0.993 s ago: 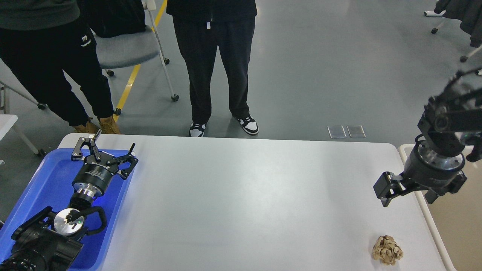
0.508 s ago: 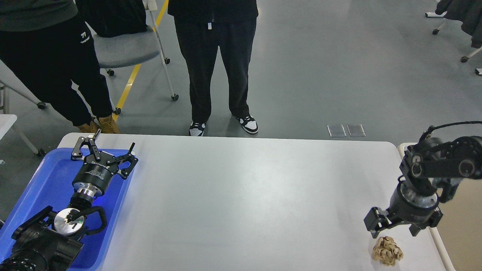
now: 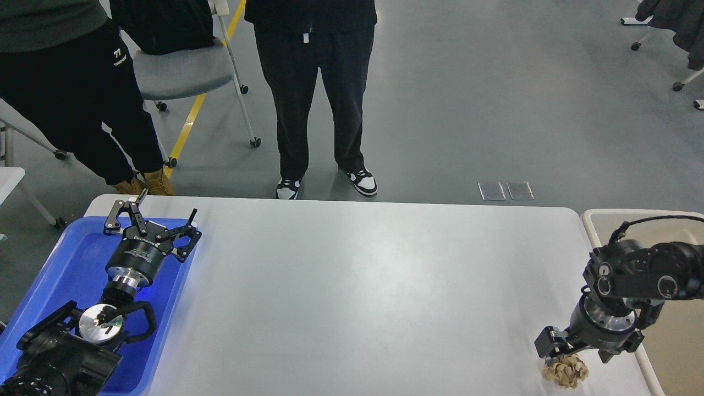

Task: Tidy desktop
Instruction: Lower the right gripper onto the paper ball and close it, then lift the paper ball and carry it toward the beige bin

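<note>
The white desktop (image 3: 352,286) fills the middle of the head view. A crumpled brown paper ball (image 3: 566,372) lies on it near the front right corner. My right gripper (image 3: 576,353) points down right above the ball, its fingers spread to either side of the ball's top, open. I cannot tell whether they touch the paper. My left gripper (image 3: 154,221) is open and empty over the blue tray (image 3: 71,264) at the left end of the desktop.
A beige bin (image 3: 674,352) stands just past the desktop's right edge, partly behind my right arm. Two people stand beyond the far edge, one at the middle (image 3: 316,93) and one at the far left, next to a grey chair (image 3: 181,69).
My right arm has come down and toward me from above the desktop's right edge until its gripper sits over the paper ball. The left arm has not moved.
</note>
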Robot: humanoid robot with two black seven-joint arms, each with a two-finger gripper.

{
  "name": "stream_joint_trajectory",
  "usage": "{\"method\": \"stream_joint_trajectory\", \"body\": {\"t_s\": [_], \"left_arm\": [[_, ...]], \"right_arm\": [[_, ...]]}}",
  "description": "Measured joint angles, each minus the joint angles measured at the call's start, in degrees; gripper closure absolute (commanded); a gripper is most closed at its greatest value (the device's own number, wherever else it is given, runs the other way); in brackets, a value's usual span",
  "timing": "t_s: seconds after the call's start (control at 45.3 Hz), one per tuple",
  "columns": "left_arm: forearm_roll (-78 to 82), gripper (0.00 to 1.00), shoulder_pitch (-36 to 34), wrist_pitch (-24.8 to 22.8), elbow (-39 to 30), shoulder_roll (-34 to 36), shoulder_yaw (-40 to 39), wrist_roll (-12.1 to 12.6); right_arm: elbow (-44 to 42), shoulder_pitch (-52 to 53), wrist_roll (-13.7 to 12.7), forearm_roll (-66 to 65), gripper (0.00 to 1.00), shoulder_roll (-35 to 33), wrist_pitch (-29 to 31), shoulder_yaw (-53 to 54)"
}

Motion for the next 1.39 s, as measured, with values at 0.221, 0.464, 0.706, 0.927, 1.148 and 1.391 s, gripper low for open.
{"method": "stream_joint_trajectory", "body": {"t_s": [0.221,0.464,0.706,0.927,1.148,1.391], "left_arm": [[0.0,0.0,0.0,0.0,0.0,0.0,0.0,0.0],[0.0,0.0,0.0,0.0,0.0,0.0,0.0,0.0],[0.0,0.0,0.0,0.0,0.0,0.0,0.0,0.0],[0.0,0.0,0.0,0.0,0.0,0.0,0.0,0.0],[0.0,0.0,-0.02,0.0,0.0,0.0,0.0,0.0],[0.0,0.0,-0.04,0.0,0.0,0.0,0.0,0.0]], "right_arm": [[-1.59,-2.53,0.17,-2.2,0.0,-0.06,-2.23,0.54],[-2.17,-3.68,0.35,-2.89,0.01,-0.22,-3.66,0.74],[-2.37,-4.22,1.5,-3.05,0.17,-0.34,-4.42,0.85],[-2.44,-4.61,3.09,-3.17,0.53,-0.37,-5.86,0.74],[-2.44,-5.0,4.33,-3.32,1.0,-0.37,-6.55,0.44],[-2.13,-4.82,4.71,-3.34,1.0,-1.42,-6.49,0.34]]}}
